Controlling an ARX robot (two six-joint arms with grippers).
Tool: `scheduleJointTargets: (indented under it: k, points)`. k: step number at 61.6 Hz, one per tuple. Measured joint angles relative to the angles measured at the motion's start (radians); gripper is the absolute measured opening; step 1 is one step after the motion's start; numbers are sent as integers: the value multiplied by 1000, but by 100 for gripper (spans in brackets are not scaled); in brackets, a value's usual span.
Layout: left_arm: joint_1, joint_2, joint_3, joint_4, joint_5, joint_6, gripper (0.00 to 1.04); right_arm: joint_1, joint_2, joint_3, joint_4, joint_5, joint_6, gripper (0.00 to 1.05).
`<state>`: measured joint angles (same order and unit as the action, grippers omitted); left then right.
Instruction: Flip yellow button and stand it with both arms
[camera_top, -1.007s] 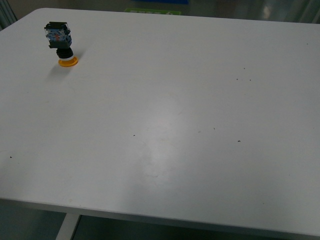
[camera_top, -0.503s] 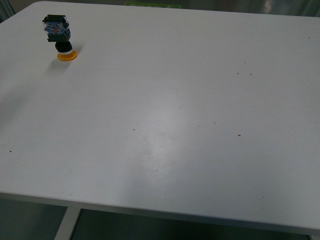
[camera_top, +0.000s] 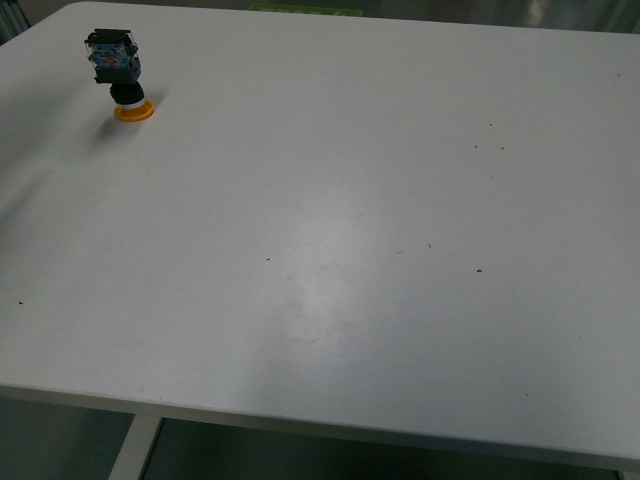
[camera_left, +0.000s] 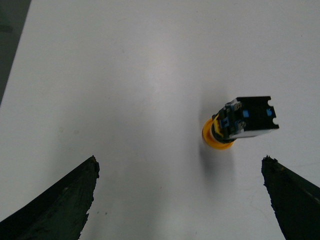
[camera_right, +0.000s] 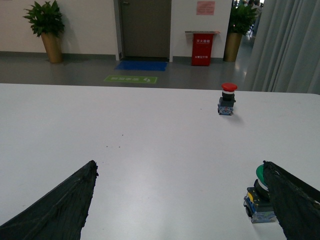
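White tabletop (camera_top: 380, 300) fills your front view, and the yellow button (camera_top: 119, 78) stands near its far left corner, cap down and blocky body up. In your left wrist view the left gripper (camera_left: 179, 161) is spread wide and holds nothing; the yellow button sits cap-down just beyond it, untouched. In your right wrist view the right gripper (camera_right: 179, 166) is equally wide apart and empty, a red button (camera_right: 227, 99) stands upright farther off, and a green button (camera_right: 259, 199) lies partly hidden behind one jaw

Probably overhead light: pale glare on the table (camera_top: 320, 290), faint shadow by the yellow button (camera_top: 118, 78).
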<state>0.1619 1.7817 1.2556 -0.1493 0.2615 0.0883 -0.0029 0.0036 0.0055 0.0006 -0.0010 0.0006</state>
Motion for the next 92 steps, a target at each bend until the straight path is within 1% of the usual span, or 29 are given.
scheduleJointTargets:
  k: [7, 17, 35, 73, 92]
  points:
    - [-42, 74, 97, -42, 2, -19, 98, 0, 0, 0, 0, 0, 0, 97]
    - [-79, 127, 154, -68, 3, -52, 98, 0, 0, 0, 0, 0, 0, 97]
    - [-131, 192, 243, -128, -55, -72, 98, 0, 0, 0, 0, 0, 0, 97]
    - [-185, 262, 317, -187, -83, -90, 98, 0, 0, 0, 0, 0, 0, 97]
    - [-188, 270, 321, -203, -97, -91, 98, 0, 0, 0, 0, 0, 0, 97]
